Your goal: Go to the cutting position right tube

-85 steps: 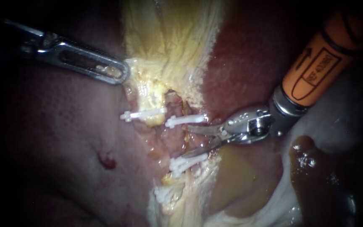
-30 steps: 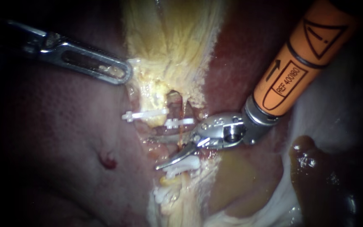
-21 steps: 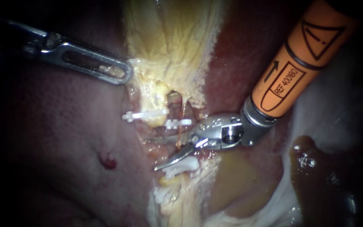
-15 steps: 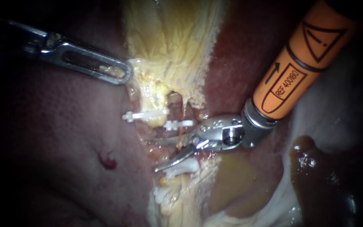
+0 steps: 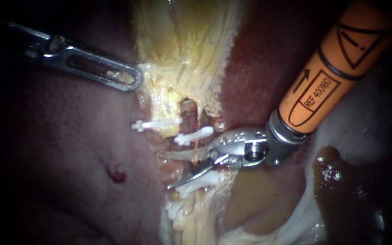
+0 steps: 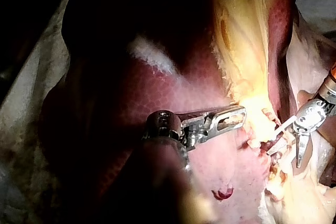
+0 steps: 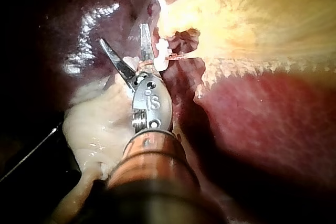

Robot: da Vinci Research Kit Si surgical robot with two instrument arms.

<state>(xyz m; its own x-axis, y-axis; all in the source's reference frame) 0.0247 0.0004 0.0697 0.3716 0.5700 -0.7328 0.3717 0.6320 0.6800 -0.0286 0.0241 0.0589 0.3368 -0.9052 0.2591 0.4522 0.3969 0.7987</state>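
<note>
Since the earliest picture, the right instrument (image 5: 163, 171) has slid inward across the liver (image 5: 69, 149). Its blades now reach past the right tube (image 5: 195, 146) instead of stopping short of it. The white clip (image 5: 193, 136) on that tube has tipped slightly in the last half second.

Endoscope view: the right instrument's orange shaft comes in from the upper right. Its hand, a pair of thin blades, stands open in a narrow V and grips nothing. The right tube, a thin reddish strand, runs down from the pale yellow tissue (image 5: 182, 45). It passes its clip and meets the blades close to their hinge. A second white clip (image 5: 155, 123) sits on the yellowish stalk beside it. Two more clips (image 5: 197, 180) (image 5: 175, 209) lie just beyond the lower blade. The left instrument (image 5: 134, 81) rests its slotted tip against the edge of the yellow tissue. I cannot tell whether its hand has hold of that tissue.

Left wrist view: the left instrument's tip touches the bright yellow tissue. The right instrument's blades hang just beyond it, beside a white clip.

Right wrist view: the two blades are spread, with a white clip (image 7: 160, 56) touching the outer side of one. The reddish strand crosses that blade near the hinge.
</note>
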